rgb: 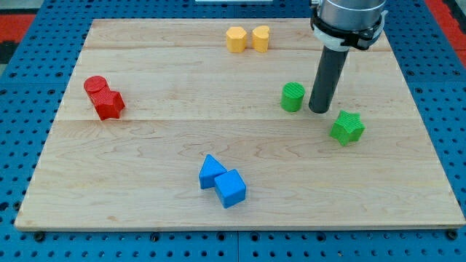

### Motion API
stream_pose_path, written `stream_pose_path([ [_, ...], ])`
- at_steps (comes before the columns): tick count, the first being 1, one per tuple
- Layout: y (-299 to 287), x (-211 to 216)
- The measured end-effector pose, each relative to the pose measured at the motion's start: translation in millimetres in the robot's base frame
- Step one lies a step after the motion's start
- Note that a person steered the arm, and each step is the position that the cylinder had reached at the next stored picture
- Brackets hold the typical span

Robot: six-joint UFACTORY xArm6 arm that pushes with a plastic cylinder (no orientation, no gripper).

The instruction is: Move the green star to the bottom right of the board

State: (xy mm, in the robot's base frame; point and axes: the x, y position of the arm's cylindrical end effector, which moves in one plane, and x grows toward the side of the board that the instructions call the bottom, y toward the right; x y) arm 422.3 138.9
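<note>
- Pale wooden tabletop (240, 218) on a blue perforated base, boards running across the view, seen from one camera only.
- No pincer on this rig, so nothing to report as apart, together or clamped; just a straight dark rod ending in my tip (319, 110).
- Green star (347, 127) at the view's right of centre, lying just beside my tip, toward the view's right and slightly toward the bottom; a narrow gap visible, no contact.
- Green cylinder (293, 97) just on the other side of my tip, toward the view's left; tip standing between the two green blocks.
- Star compact, with no clear long axis; likely to spin if pushed off-centre.
- Target corner down and to the right of the star, so my tip already sits roughly on the far side from the goal: judged a fair starting line for a diagonal push.
- Open wood all the way from the star to the bottom right corner; right and bottom edges both well apart from it.
- Blue blocks (222, 182), red blocks (104, 97) and yellow blocks (247, 38) well apart from that path.
</note>
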Motion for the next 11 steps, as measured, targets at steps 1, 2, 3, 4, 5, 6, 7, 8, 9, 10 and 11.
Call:
stream_pose_path([
  [1, 28, 4],
  [2, 34, 4],
  [3, 20, 13],
  [4, 11, 40],
  [5, 10, 66],
  [6, 10, 73],
  [7, 10, 69],
  [8, 10, 58],
  [9, 12, 61],
  [10, 21, 83],
  [11, 32, 103],
])
